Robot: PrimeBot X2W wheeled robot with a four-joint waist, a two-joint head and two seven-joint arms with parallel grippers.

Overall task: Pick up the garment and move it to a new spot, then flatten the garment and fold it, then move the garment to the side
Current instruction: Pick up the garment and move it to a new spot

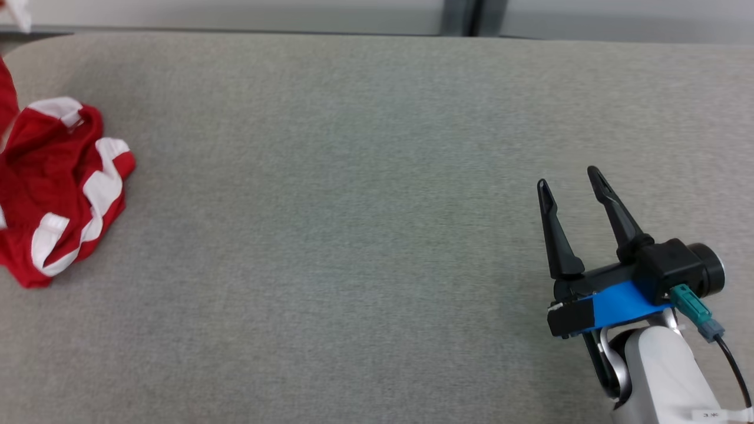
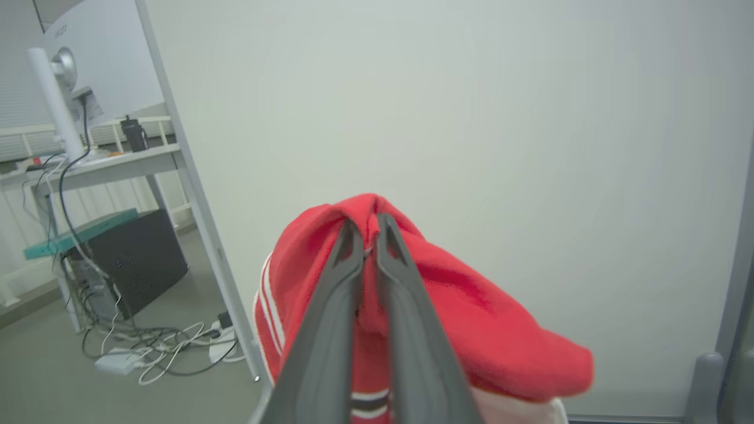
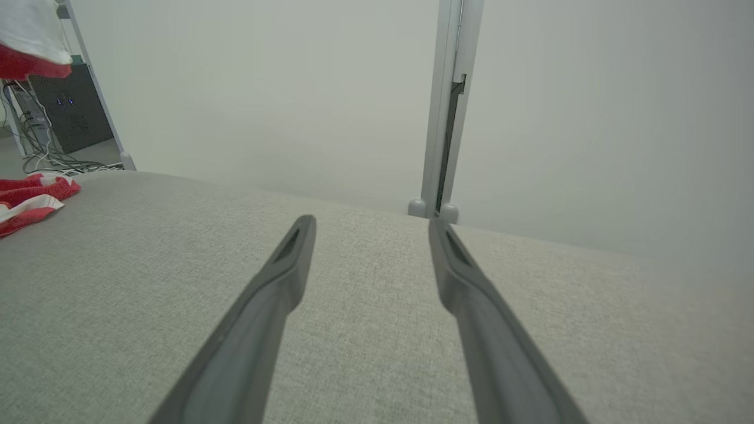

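The garment (image 1: 56,182) is red cloth with white bands, bunched at the left edge of the grey table (image 1: 353,206) in the head view, one part rising out of that view at the left. In the left wrist view my left gripper (image 2: 366,231) is shut on a red fold of the garment (image 2: 471,330), which drapes over and around the fingers, lifted against the pale wall. My right gripper (image 1: 570,182) hovers open over the table at the lower right, nothing between its fingers (image 3: 283,277). The right wrist view shows the garment (image 3: 29,197) far left on the table.
The grey padded table has a rounded far-left corner. Pale partition panels with a grey post (image 3: 442,118) stand behind it. Beyond the left side are a desk (image 2: 100,168), a black computer case (image 2: 129,259) and loose cables (image 2: 153,353) on the floor.
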